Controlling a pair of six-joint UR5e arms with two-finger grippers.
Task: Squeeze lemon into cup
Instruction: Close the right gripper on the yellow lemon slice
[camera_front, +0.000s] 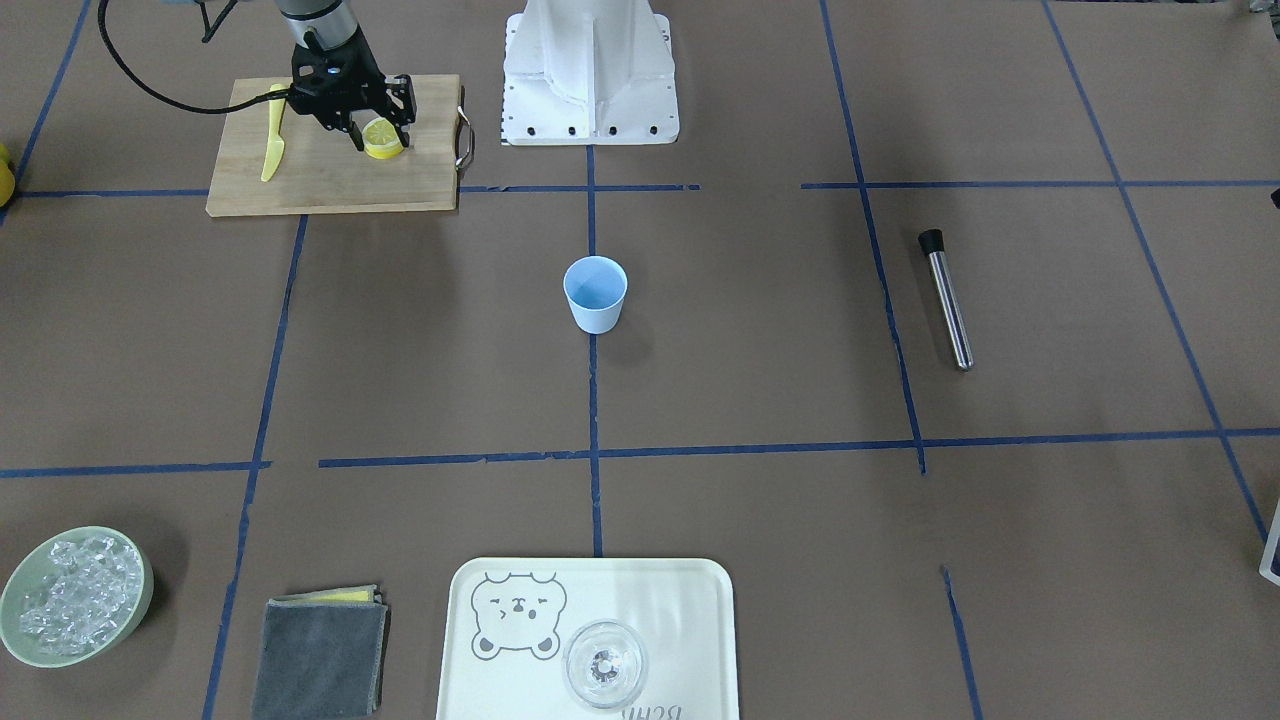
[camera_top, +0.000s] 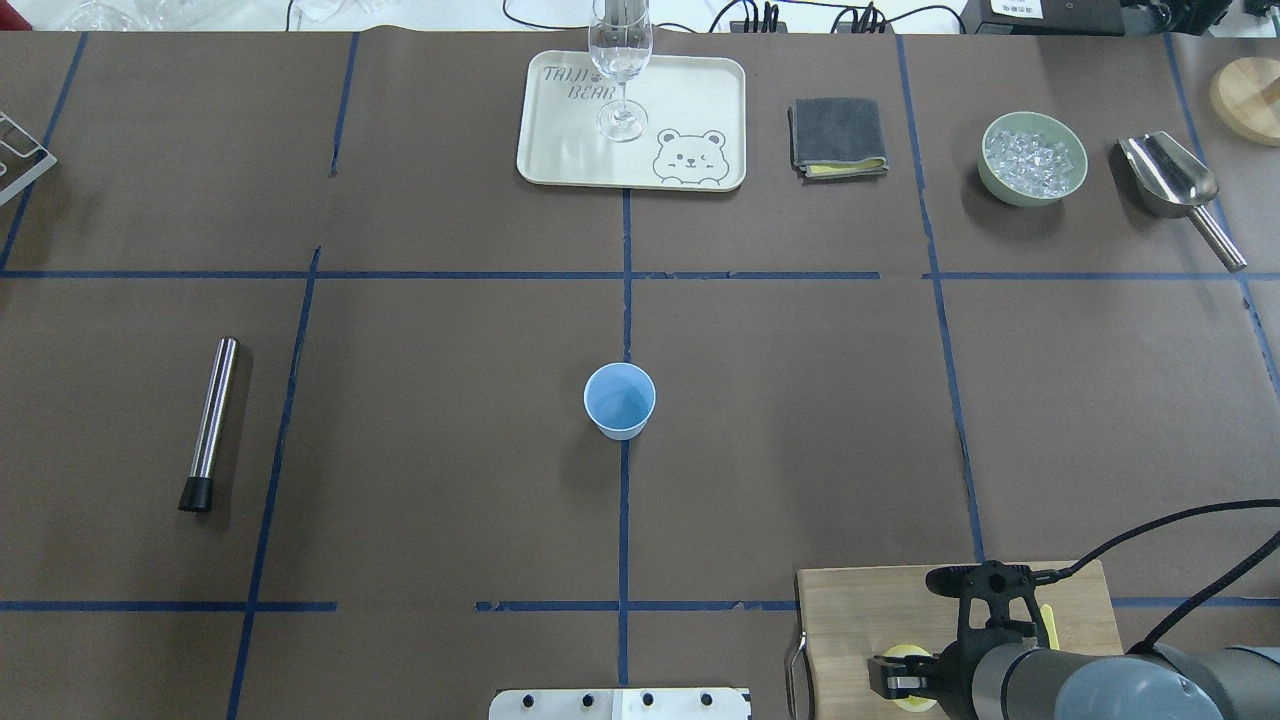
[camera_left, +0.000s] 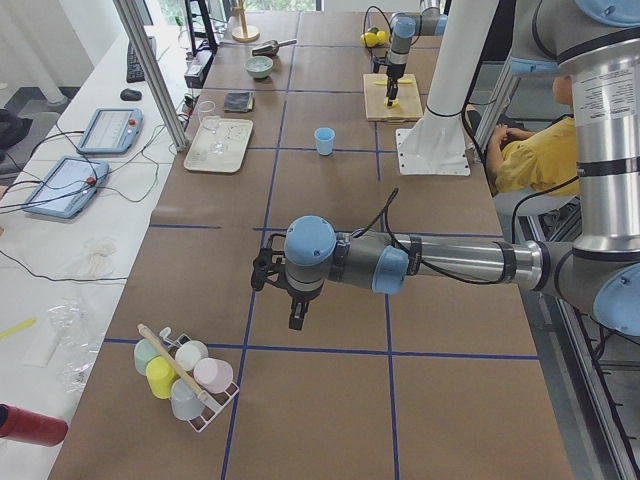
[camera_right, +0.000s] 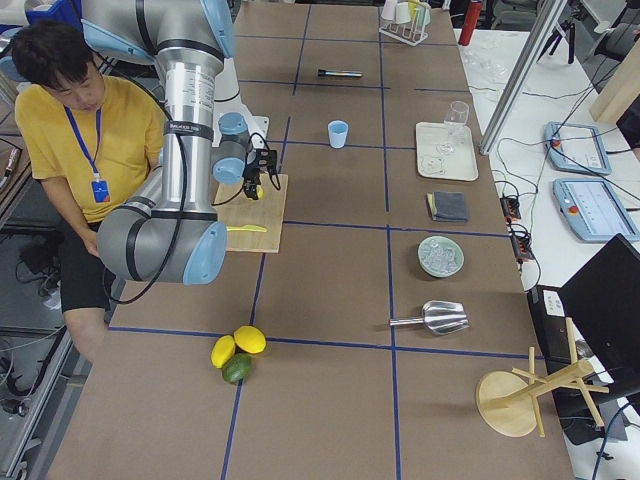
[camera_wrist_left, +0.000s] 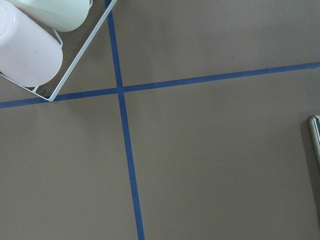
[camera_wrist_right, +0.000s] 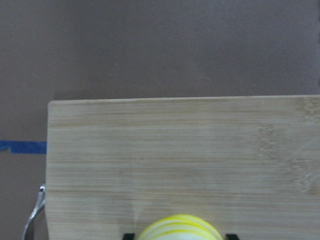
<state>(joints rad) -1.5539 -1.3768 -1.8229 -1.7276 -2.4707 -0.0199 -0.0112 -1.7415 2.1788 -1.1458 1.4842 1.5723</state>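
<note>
The lemon (camera_front: 383, 138) is a small stack of yellow slices lying on the wooden cutting board (camera_front: 330, 180) at the robot's right side; it also shows at the bottom edge of the right wrist view (camera_wrist_right: 180, 229). My right gripper (camera_front: 381, 140) is down over it, open, with one finger on each side of the stack, close to its rind. The light-blue cup (camera_front: 595, 295) stands upright and empty at the table's middle, well away from the board. My left gripper (camera_left: 297, 318) hangs over bare table far to the left; it is open.
A yellow knife (camera_front: 272, 145) lies on the board beside the gripper. A steel muddler (camera_front: 946, 300) lies on the robot's left. On the far side are a tray (camera_front: 700, 620) with a clear glass (camera_front: 604, 665), a grey cloth (camera_front: 320, 655) and a bowl of ice (camera_front: 140, 575).
</note>
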